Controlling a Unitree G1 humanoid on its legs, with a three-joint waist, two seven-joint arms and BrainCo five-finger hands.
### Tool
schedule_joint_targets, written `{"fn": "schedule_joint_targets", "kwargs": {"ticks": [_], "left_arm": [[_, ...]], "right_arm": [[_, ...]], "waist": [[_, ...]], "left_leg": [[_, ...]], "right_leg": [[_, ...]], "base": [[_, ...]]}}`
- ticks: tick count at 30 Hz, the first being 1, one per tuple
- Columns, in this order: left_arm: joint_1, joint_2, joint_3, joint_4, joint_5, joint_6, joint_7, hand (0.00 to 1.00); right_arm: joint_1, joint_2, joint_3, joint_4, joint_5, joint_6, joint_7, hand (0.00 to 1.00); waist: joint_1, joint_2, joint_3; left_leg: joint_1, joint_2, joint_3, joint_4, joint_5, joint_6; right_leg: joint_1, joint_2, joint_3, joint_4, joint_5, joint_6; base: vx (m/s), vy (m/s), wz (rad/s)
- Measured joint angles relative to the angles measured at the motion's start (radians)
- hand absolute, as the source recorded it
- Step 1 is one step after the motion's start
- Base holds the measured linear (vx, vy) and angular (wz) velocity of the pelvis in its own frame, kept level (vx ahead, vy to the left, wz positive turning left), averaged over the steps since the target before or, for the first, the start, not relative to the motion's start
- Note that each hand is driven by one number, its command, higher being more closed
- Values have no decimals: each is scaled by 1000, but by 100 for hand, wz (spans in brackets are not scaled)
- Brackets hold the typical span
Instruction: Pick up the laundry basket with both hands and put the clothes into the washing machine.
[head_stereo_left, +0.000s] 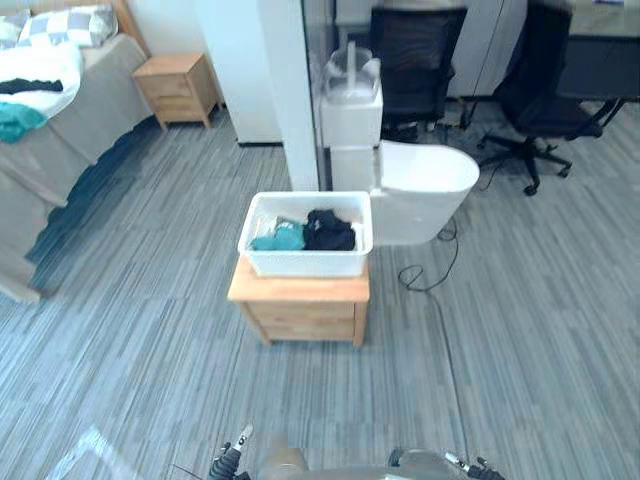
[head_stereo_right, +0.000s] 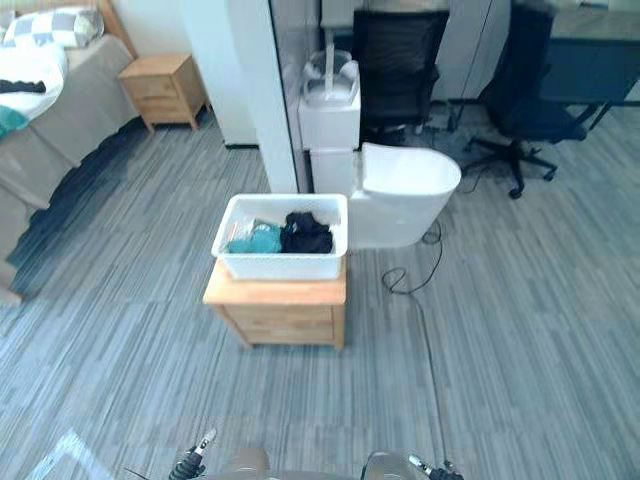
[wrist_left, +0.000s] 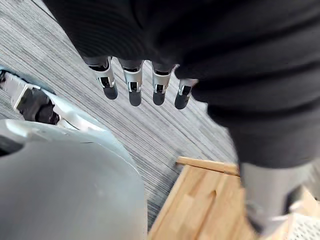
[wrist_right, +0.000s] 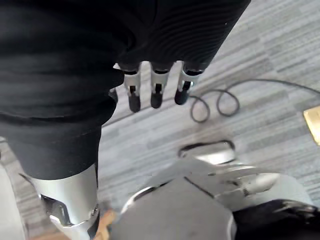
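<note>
Left eye view: the white laundry basket (head_stereo_left: 305, 264) sits on the low wooden surface (head_stereo_left: 300, 290), holding a teal garment (head_stereo_left: 278, 238) beside a black garment (head_stereo_left: 329, 231). The white toilet (head_stereo_left: 425, 192) stands just behind the surface, towards the right. The left hand (wrist_left: 132, 86) hangs near the surface's corner, fingers straight and empty. The right hand (wrist_right: 155, 91) hangs apart from the surface, fingers relaxed, grasping nothing.

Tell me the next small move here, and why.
Probably a step forward toward the laundry basket. It sits with the clothes on the wooden stand ahead, while the left hand and right hand hang open, holding nothing and well apart from it. Reaching from here looks unlikely to work.
</note>
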Motion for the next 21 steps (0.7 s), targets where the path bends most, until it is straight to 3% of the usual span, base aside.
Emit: {"fn": "schedule_joint_targets", "kwargs": {"ticks": [2,4,5,6,7,9,11,13,14,17,19,21], "left_arm": [[-18,3,-22,-1,0,-3,7,0],[-39,9,-50,-1,0,-6,8,0],[-46,10,-67,-2,-1,-7,7,0],[-49,11,-67,-2,-2,-7,7,0],[-49,22,-65,-2,-3,-7,7,0],[-59,47,-66,-9,-3,-8,7,0],[-54,53,-41,-15,-6,-7,7,0],[-35,50,-32,-3,-6,-3,7,0],[-23,48,-32,4,-6,0,6,0],[4,70,-32,8,-10,2,6,0],[3,86,-31,6,-12,2,7,0],[3,94,-10,-3,-21,1,7,0]], "right_arm": [[-14,-1,-8,0,1,0,0,0],[-24,0,-18,0,3,-1,0,0],[-25,4,-34,-1,4,-1,0,0],[-26,9,-44,0,4,-1,-1,0],[-25,22,-53,0,5,-1,-2,0],[-39,55,-58,1,5,-3,1,0],[-41,71,-79,0,4,-1,-1,0],[-39,70,-105,0,4,-1,-2,0],[-42,68,-110,0,6,-2,-3,0],[-46,66,-109,0,8,-2,0,0],[-53,62,-108,0,16,-2,-1,0],[-61,65,-104,-25,48,-2,-5,0]], "waist": [[-1,-2,1],[0,-2,2],[3,-3,2],[9,-8,5],[30,-26,6],[24,-71,12],[37,-87,18],[49,-78,11],[56,-81,9],[43,-91,6],[36,-79,15],[27,-70,17]], "left_leg": [[-54,-51,55,-151,-16,-26],[-92,-126,90,-459,1,-38],[-97,-170,80,-648,42,-50],[-97,-188,63,-700,106,-31],[-57,-215,46,-769,219,-18],[-54,-251,43,-757,200,21],[-66,-251,48,-676,156,41],[-58,-250,50,-615,82,53],[-33,-251,67,-612,39,54],[19,-278,92,-586,-25,74],[82,-276,89,-596,-39,84],[157,-262,87,-646,-38,82]], "right_leg": [[56,3,-11,-71,-3,-7],[94,3,-30,-130,-4,-6],[117,4,-37,-157,-13,0],[128,2,-35,-161,-23,5],[147,-6,-19,-168,-38,6],[150,-33,-5,-164,-48,12],[156,-40,24,-131,-47,12],[135,-41,69,-29,-52,20],[72,-55,106,124,-73,53],[-139,-92,172,605,-25,257],[-220,-89,151,748,-48,231],[-237,-89,93,685,-100,160]], "base": [[335,-171,2],[359,-44,14],[332,30,17],[448,108,-4],[383,106,-1],[374,71,19],[382,98,5],[348,144,-15],[220,121,-28],[340,129,-12],[280,50,7],[261,-50,-1]]}}
